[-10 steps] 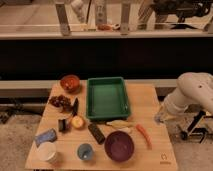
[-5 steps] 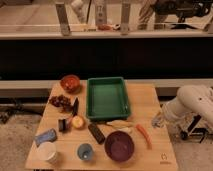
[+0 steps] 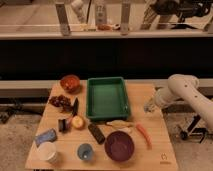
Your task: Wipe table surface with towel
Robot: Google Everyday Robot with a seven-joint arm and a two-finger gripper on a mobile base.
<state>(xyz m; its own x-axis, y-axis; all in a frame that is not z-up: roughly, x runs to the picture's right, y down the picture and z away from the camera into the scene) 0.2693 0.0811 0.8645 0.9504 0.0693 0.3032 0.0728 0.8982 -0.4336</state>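
Note:
A small blue folded cloth-like item [image 3: 46, 136], possibly the towel, lies at the front left of the wooden table [image 3: 160, 150]. My gripper [image 3: 149, 107] hangs at the end of the white arm [image 3: 182, 90], which reaches in from the right. It is over the table's right side, just right of the green tray [image 3: 107, 80], and far from the blue item. Nothing shows in the gripper.
Also on the table are an orange bowl [image 3: 70, 82], dark grapes [image 3: 59, 101], an apple [image 3: 77, 122], a white cup [image 3: 47, 151], a blue cup [image 3: 86, 151], a purple bowl [image 3: 120, 146], a carrot [image 3: 144, 135] and a dark bar [image 3: 96, 133]. A railing runs behind.
The arm has swung left and the gripper has moved from beside the table's right edge to over the table, near the tray. The objects have not moved.

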